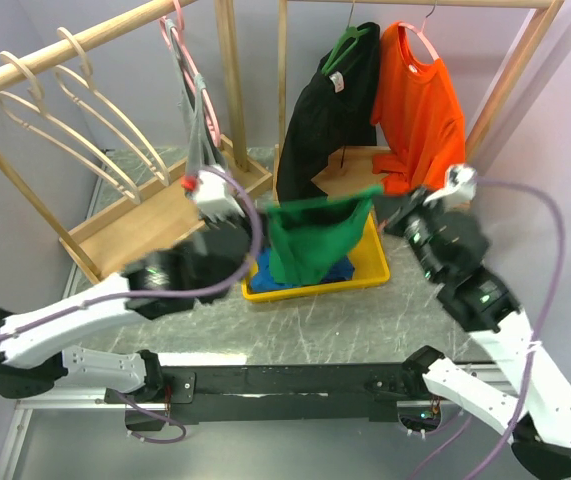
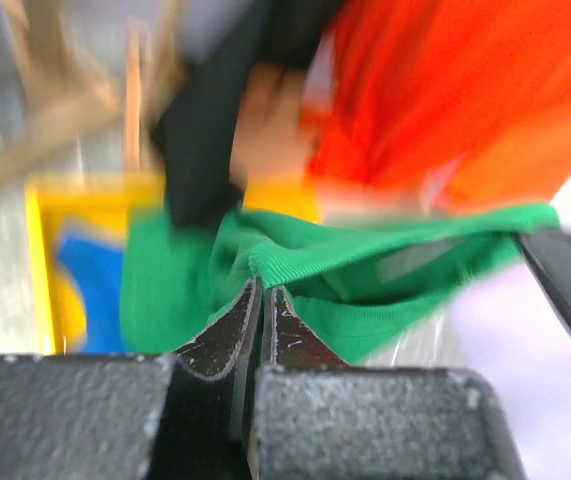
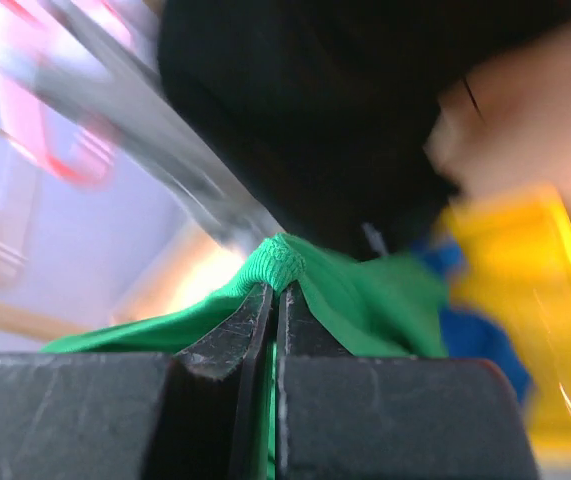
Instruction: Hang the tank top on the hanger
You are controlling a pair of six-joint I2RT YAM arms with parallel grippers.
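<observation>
Left gripper fingers pinched tight on one top edge of tank top; right gripper clamps the other end. Green fabric hangs stretched between them, above yellow bin. Wooden hanger on rail, well left of both

The left gripper pinches the tank top between its 2 fingers. Behind hang a blurred orange shirt and a black garment.
</observation>
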